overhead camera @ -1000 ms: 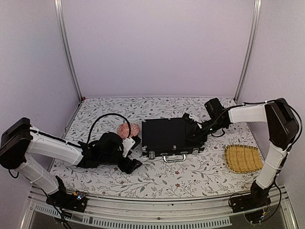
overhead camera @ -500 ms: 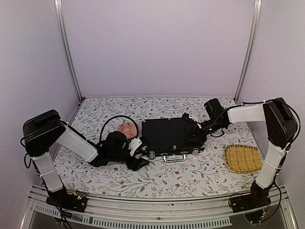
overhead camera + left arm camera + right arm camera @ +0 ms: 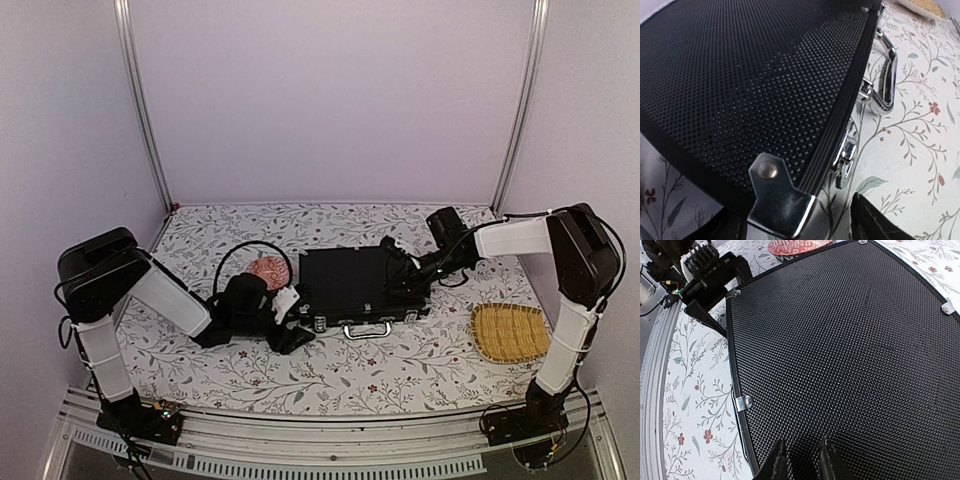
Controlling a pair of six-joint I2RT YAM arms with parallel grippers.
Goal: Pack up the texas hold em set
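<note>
Floral surface holds the closed briefcase beneath the near-closed right claw, ahead of the open left claw; latching likely remains.

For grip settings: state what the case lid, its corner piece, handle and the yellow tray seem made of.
Case lid: matte black, fine dimpled grid; plastic or coated metal, unclear which.
Corner piece: shiny metal, probably chromed; mirror glints, a rivet.
Handle: polished metal, same shine.
Tray: woven straw or rattan, matte; ribbed weave shows.
</note>
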